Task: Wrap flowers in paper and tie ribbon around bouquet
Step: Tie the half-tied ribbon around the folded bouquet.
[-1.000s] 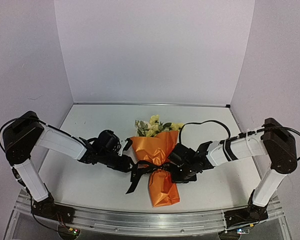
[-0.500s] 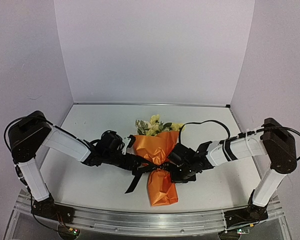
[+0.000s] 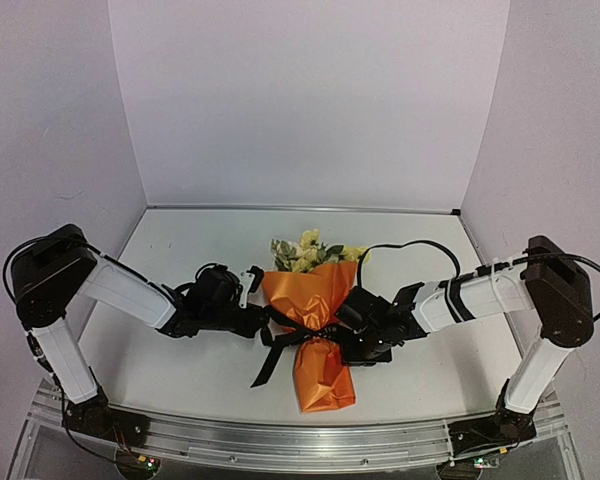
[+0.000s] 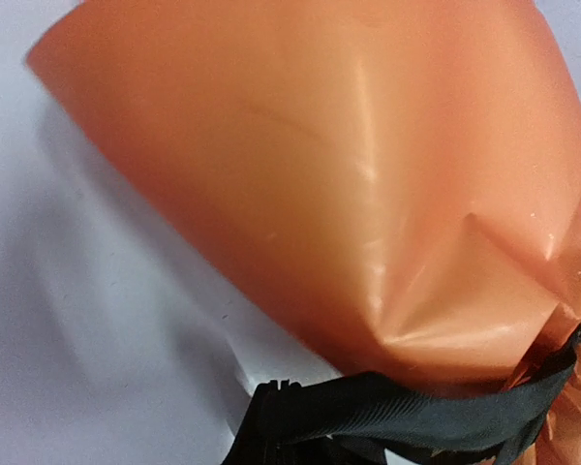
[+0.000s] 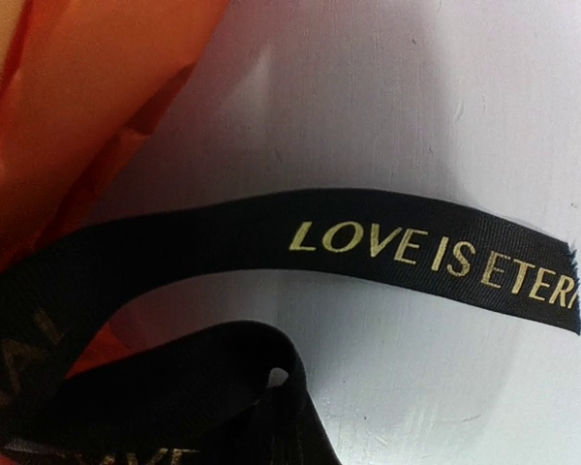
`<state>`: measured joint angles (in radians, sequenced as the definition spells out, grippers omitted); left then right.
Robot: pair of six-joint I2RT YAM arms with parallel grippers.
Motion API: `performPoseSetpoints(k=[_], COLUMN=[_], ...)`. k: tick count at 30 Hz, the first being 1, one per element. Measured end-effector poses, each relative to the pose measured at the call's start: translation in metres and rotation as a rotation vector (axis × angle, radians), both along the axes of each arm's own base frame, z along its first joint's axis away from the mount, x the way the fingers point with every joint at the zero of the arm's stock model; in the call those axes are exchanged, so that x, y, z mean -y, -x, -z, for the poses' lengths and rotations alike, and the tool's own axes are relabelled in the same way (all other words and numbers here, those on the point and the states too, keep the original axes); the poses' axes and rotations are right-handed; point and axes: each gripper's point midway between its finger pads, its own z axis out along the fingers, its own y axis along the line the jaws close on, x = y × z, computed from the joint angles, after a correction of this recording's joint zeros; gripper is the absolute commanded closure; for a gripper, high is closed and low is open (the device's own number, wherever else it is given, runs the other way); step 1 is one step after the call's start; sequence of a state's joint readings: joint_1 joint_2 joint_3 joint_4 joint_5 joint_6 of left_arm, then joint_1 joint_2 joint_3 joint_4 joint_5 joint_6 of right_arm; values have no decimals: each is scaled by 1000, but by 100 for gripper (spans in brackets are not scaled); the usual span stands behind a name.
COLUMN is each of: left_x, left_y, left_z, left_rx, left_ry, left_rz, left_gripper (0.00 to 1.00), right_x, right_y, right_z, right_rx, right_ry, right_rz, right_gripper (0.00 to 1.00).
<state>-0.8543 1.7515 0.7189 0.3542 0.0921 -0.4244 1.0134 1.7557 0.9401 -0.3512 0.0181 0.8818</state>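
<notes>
The bouquet lies mid-table, a cone of orange paper (image 3: 315, 300) with the pale yellow flowers (image 3: 308, 252) at its far, wide end. A black ribbon (image 3: 302, 335) crosses its waist, and one tail (image 3: 265, 368) trails toward the near left. My left gripper (image 3: 264, 321) is at the cone's left side, shut on the ribbon (image 4: 436, 412), which runs taut over the orange paper (image 4: 349, 174). My right gripper (image 3: 344, 330) is against the cone's right side, shut on a ribbon loop (image 5: 213, 387). A free end with gold lettering (image 5: 416, 247) lies flat on the table.
A round black cable (image 3: 410, 245) arcs over the table behind the right arm. White walls close in the back and both sides. A metal rail (image 3: 300, 440) runs along the near edge between the arm bases.
The left gripper reached in to the ribbon at the bouquet's waist with jaws apart, then shut and drew back slightly to the left. The right arm held still.
</notes>
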Motion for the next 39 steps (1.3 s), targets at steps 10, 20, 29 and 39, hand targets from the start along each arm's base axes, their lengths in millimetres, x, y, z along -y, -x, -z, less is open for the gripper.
performPoseSetpoints(k=[10, 20, 29, 39], left_x=[-51, -92, -102, -113], left_y=[-7, -9, -10, -4], left_z=[-21, -17, -28, -22], left_rx=[49, 1, -14, -69], left_ry=[-77, -122, -72, -28], left_rz=[-218, -324, -350, -358], left_gripper=[100, 100, 100, 100], right_x=[19, 29, 29, 27], right_y=[0, -5, -7, -10], right_z=[-11, -18, -22, -20], right_rx=[32, 60, 67, 84], right_ry=[77, 108, 116, 75], right_rz=[-33, -38, -55, -24], right_gripper=[100, 100, 100, 100])
